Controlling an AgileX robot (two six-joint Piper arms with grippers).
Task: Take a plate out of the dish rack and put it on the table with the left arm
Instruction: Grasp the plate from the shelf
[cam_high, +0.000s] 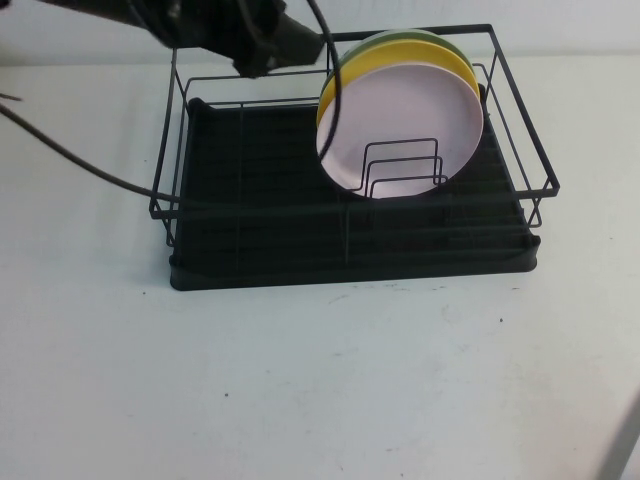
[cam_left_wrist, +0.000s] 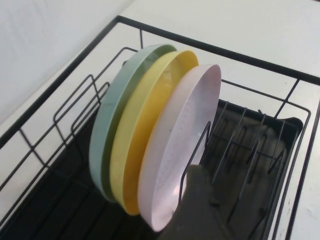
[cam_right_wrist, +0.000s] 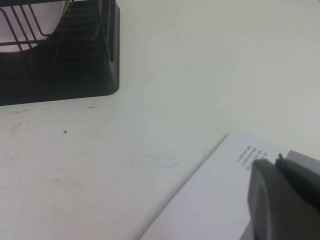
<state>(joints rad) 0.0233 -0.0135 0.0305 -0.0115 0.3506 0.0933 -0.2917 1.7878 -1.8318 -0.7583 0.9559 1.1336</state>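
Note:
The pale pink plate (cam_high: 400, 110) (cam_left_wrist: 175, 150) stands on edge in the black dish rack (cam_high: 520, 110), frontmost of three, against the wire dividers (cam_high: 405, 165). Behind it are a yellow plate (cam_high: 345, 75) and a green plate (cam_high: 420, 38). My left gripper (cam_high: 262, 55) hangs over the rack's back rail, just left of the plates, and it is open with nothing in it. In the left wrist view one of its fingers (cam_left_wrist: 200, 205) shows close beside the pink plate's lower face. My right gripper (cam_right_wrist: 271, 160) is shut over a white sheet, away from the rack.
The rack's ribbed drip tray (cam_high: 250, 220) lies bare left of the plates. White table (cam_high: 320, 380) stretches in front of the rack. A printed white sheet (cam_right_wrist: 215, 200) lies under the right gripper. A black cable (cam_high: 70, 160) trails from the left arm.

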